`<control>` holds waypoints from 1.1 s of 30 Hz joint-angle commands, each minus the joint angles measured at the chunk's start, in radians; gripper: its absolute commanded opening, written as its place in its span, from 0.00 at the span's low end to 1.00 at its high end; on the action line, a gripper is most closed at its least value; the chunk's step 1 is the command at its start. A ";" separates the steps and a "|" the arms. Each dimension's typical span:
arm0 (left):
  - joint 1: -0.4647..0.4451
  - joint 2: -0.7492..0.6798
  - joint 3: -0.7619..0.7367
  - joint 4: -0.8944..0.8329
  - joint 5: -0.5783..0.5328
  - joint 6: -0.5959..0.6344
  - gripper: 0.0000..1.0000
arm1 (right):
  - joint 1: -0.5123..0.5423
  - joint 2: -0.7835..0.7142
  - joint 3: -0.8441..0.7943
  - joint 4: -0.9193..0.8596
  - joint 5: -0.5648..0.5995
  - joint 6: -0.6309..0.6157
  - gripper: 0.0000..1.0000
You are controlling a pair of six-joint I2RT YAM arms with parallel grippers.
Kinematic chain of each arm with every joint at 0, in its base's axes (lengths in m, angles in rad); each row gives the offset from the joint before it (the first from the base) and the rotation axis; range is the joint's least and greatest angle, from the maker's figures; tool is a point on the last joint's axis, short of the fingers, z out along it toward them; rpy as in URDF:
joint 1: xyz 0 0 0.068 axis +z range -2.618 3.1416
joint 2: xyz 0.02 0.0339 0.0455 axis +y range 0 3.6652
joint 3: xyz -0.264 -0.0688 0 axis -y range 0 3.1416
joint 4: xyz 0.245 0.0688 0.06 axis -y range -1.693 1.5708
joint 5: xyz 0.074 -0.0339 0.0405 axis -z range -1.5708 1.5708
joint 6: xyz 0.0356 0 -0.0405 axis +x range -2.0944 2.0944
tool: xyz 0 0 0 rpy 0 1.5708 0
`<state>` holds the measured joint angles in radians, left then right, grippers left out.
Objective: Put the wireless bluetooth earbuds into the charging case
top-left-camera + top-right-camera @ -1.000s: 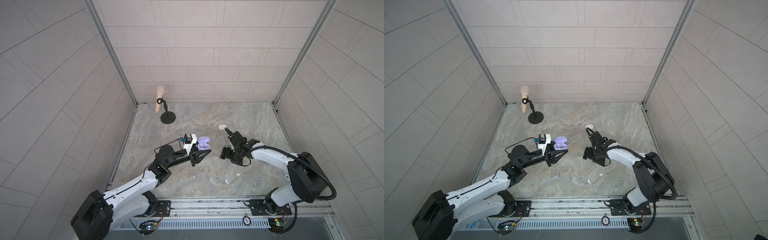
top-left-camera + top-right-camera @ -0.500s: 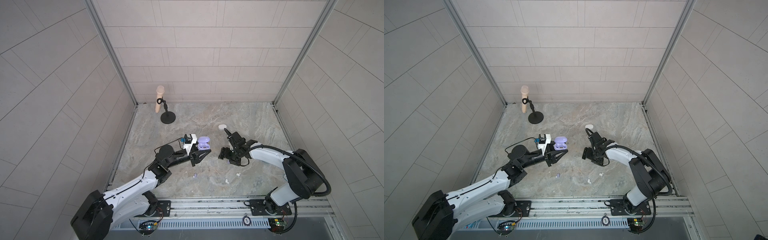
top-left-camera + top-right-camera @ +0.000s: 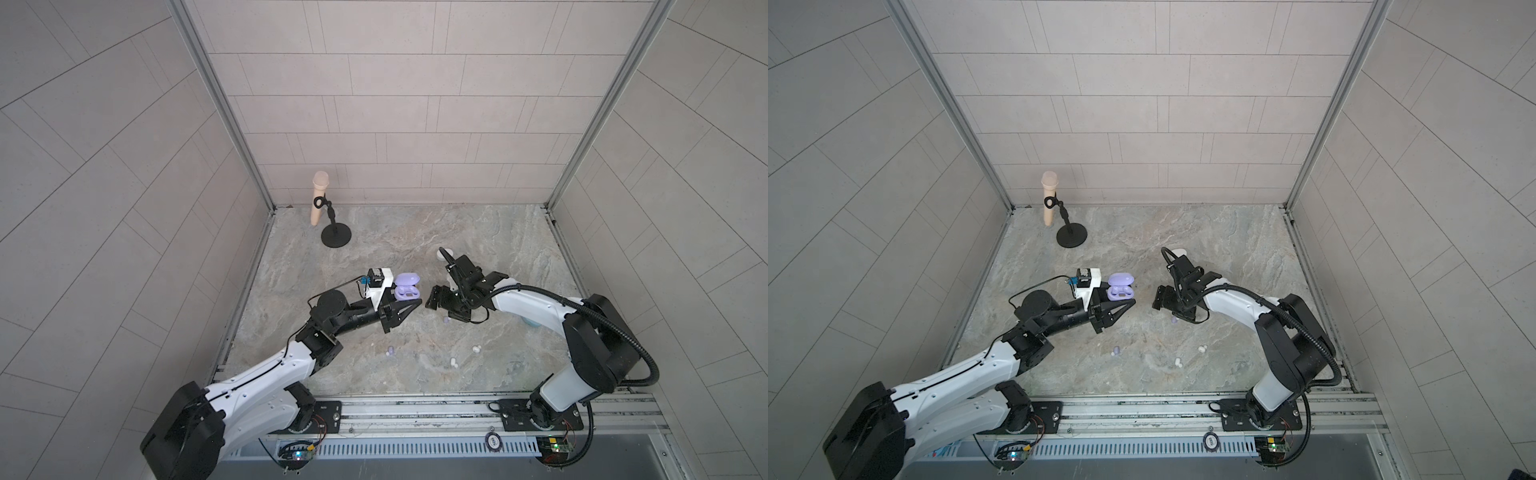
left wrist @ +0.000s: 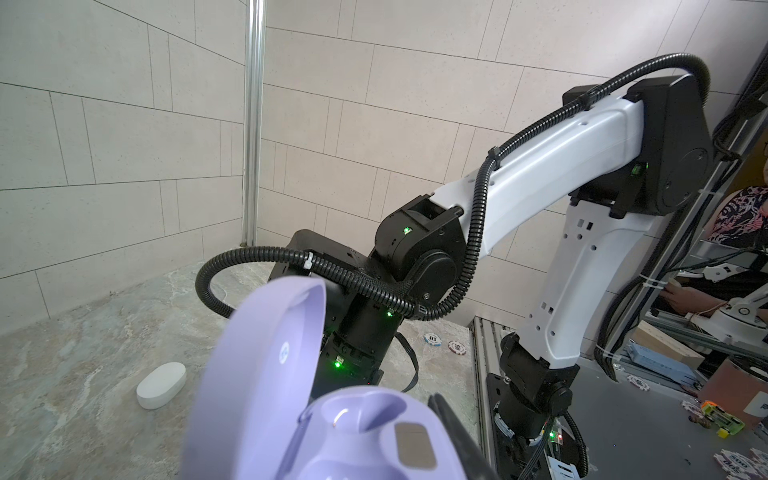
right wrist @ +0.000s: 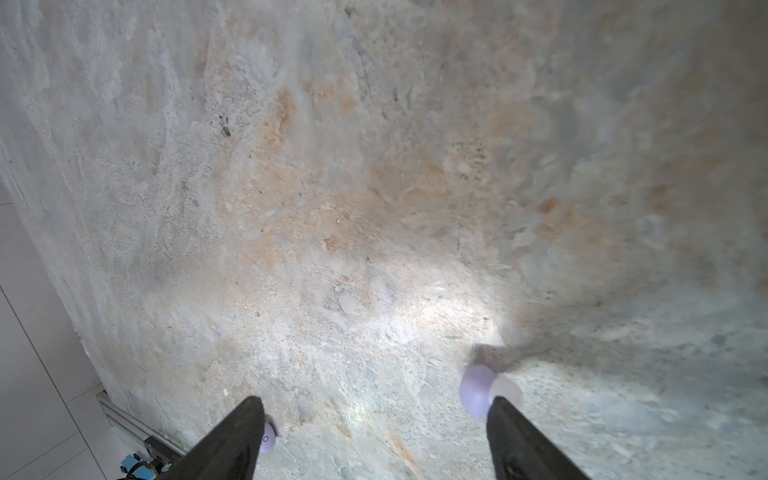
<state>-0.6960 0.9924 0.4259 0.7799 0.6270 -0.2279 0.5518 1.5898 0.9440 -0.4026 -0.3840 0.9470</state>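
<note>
Compared with a second ago, the right gripper (image 5: 376, 401) is edging leftward toward the centre of both top views. It is hovering over the marble table (image 3: 415, 241) with jaws spread and empty, and a lilac earbud (image 5: 476, 390) is lying at one fingertip rather than between them. The left gripper (image 3: 419, 301), unmoved just left of centre, is staying clenched on the open lilac charging case (image 3: 405, 286), apparently holding it off the table. So the pick is still being lined up, and the one well showing in the left wrist view is sitting empty.
</note>
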 commanded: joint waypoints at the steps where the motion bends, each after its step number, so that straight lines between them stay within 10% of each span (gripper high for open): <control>1: 0.005 -0.026 -0.004 0.021 0.007 0.009 0.02 | 0.004 -0.010 0.015 -0.056 0.037 0.008 0.87; 33: 0.004 -0.051 -0.010 -0.001 -0.001 0.015 0.02 | 0.059 0.086 0.012 -0.043 0.061 0.013 0.86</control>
<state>-0.6960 0.9623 0.4252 0.7639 0.6258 -0.2264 0.6094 1.6569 0.9478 -0.4519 -0.3321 0.9401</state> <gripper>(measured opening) 0.438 0.858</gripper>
